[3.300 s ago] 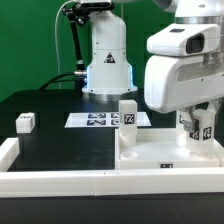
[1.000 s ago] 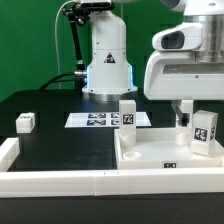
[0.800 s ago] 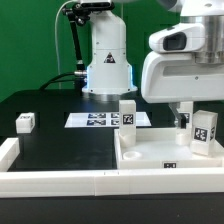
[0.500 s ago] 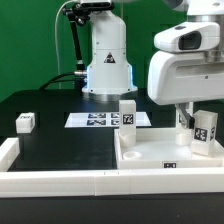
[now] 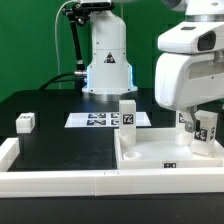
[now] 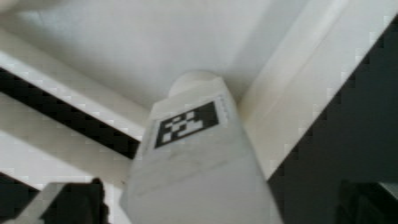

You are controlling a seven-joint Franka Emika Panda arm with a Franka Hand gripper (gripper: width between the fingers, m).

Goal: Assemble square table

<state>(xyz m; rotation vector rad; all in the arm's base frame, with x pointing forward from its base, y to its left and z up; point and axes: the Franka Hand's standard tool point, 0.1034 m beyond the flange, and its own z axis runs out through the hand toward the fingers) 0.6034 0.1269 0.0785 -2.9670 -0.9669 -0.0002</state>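
The white square panel (image 5: 160,157) lies rim-up at the exterior view's right. One tagged leg (image 5: 127,113) stands at its far left corner. A second tagged leg (image 5: 205,130) stands at its far right corner. My gripper (image 5: 197,122) hangs over this second leg, one finger (image 5: 184,119) beside it with a gap, so the jaws look open around the leg. In the wrist view the leg (image 6: 196,150) fills the space between my dark fingers (image 6: 68,203), over the panel's rim (image 6: 107,50). A loose leg (image 5: 25,122) lies at the left.
The marker board (image 5: 95,120) lies flat behind the panel, in front of the arm's base (image 5: 105,65). The long white L-shaped rail (image 5: 60,181) runs along the front and up the left side (image 5: 8,150).
3.3 s ago my fingers were closed around the upper part of the right leg. They then let go. Over the last second my gripper has shifted right and slightly down; the leg has stayed put.
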